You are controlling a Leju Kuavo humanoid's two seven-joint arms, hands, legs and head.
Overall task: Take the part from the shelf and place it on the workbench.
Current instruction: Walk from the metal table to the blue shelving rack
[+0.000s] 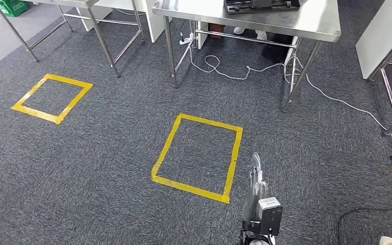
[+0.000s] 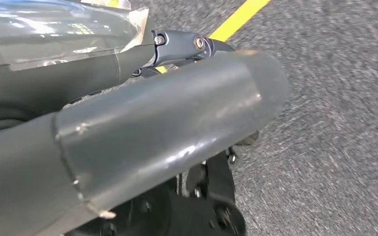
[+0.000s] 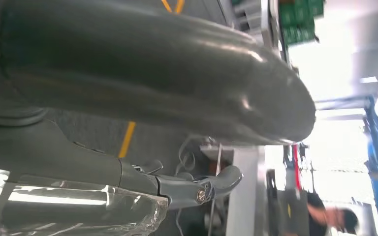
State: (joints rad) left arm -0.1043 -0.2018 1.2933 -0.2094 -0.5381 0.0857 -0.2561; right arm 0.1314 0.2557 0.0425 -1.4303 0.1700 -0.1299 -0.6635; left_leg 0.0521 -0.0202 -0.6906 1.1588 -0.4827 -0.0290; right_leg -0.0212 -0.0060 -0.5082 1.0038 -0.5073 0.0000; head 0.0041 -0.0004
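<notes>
My right hand (image 1: 256,186) reaches forward low over the grey carpet, just right of a yellow tape square (image 1: 209,122); its fingers lie straight and nothing is between them. In the right wrist view its thick thumb (image 3: 152,73) and a darker finger (image 3: 197,189) are apart, with crinkled clear film (image 3: 78,209) along the hand. My left hand (image 2: 152,132) hangs above the carpet near a yellow line (image 2: 236,19), its fingers (image 2: 187,46) straight, with the same clear film (image 2: 54,29) beside them. I cannot tell whether the film wraps anything.
A steel table (image 1: 286,25) stands ahead with a dark tray (image 1: 260,5) on it and white cable (image 1: 224,74) looping around its legs. Another steel frame (image 1: 102,41) stands at the left, above a second yellow square (image 1: 51,116). A person (image 3: 325,211) is far off.
</notes>
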